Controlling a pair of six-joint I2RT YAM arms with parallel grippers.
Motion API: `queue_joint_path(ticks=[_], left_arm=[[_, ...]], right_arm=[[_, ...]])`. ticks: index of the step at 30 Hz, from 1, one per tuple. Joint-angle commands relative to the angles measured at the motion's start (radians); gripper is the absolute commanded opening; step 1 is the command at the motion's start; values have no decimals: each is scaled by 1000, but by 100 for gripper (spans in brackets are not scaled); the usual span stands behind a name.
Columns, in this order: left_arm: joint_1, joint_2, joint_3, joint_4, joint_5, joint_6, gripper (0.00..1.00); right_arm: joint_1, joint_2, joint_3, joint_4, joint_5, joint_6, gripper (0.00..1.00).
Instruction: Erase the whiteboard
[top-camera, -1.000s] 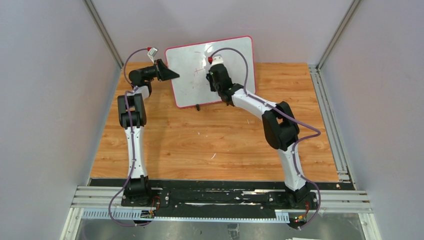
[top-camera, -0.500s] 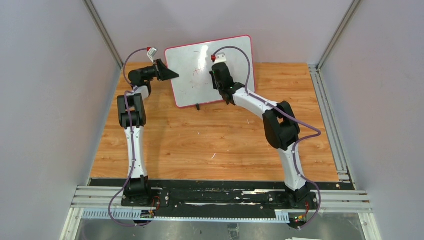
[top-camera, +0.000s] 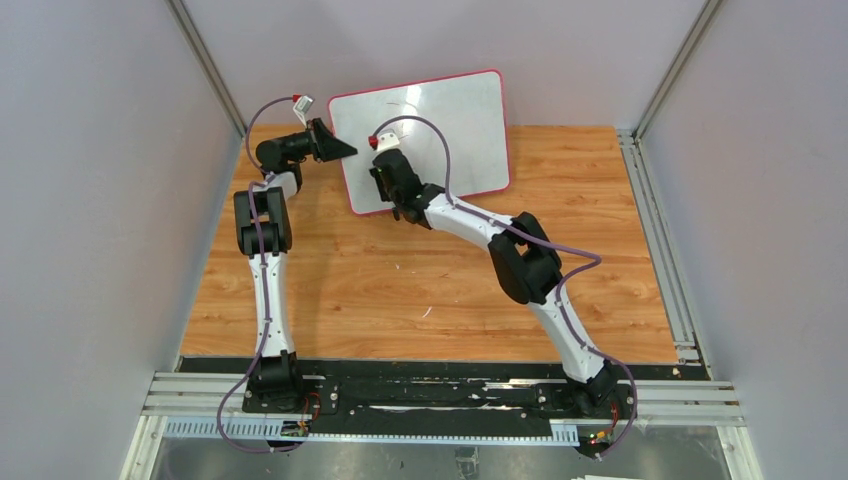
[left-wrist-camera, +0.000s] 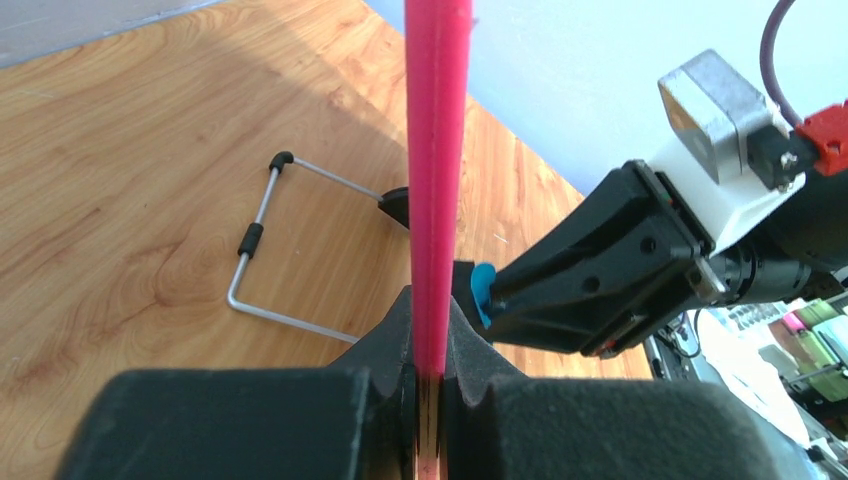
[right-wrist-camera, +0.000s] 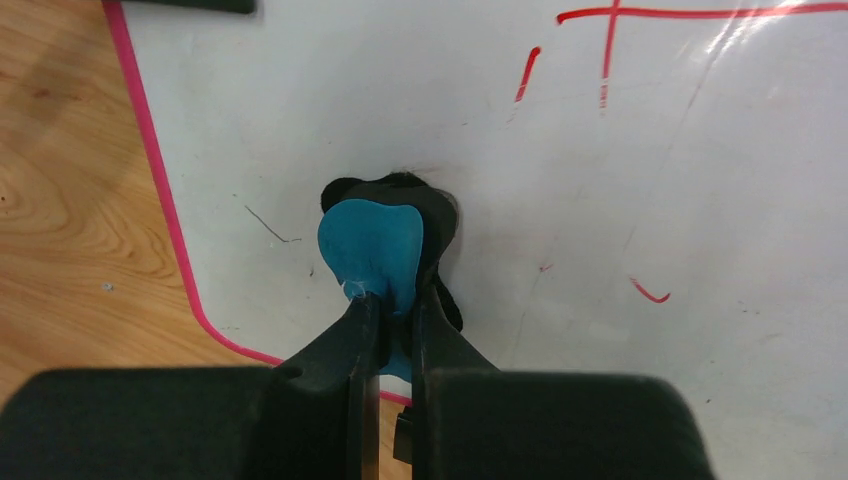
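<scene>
The whiteboard (top-camera: 450, 120) stands tilted at the back of the table, white with a red-pink frame. My left gripper (top-camera: 343, 148) is shut on its left edge; the left wrist view shows the pink frame (left-wrist-camera: 437, 180) edge-on between the pads. My right gripper (top-camera: 385, 172) is shut on the blue-and-black eraser (right-wrist-camera: 375, 245) and presses it against the board's lower left part. Red marks (right-wrist-camera: 605, 50) and a small red stroke (right-wrist-camera: 650, 293) show on the board in the right wrist view. The eraser's blue tip (left-wrist-camera: 483, 290) shows past the frame in the left wrist view.
The wooden table (top-camera: 400, 290) lies in front of the board. The board's wire stand (left-wrist-camera: 260, 250) rests on the table behind it. Grey walls close in on the left, back and right. A metal rail (top-camera: 660, 240) runs along the right side.
My right gripper has swept the eraser across the board from the upper middle down to the lower left. The left gripper has kept its hold on the board's edge.
</scene>
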Motion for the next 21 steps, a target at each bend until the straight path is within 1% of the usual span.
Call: queue_joint_path(ticks=[1,4,14,21], left_arm=[[-7,29,-3,61,56,43,0],[-7,31,-2,61,56,42,0],[-7,31,0,62,56,41,0],[-7,30,-3,61,55,42,0]], right_arm=[[14,33,19,-26,-11,8,1],[-7,6,-17,-30,24,-15,1],[-147,-130,-145,-46,64,-60,0],[-220,-224,-233,-22,85,-79,1]])
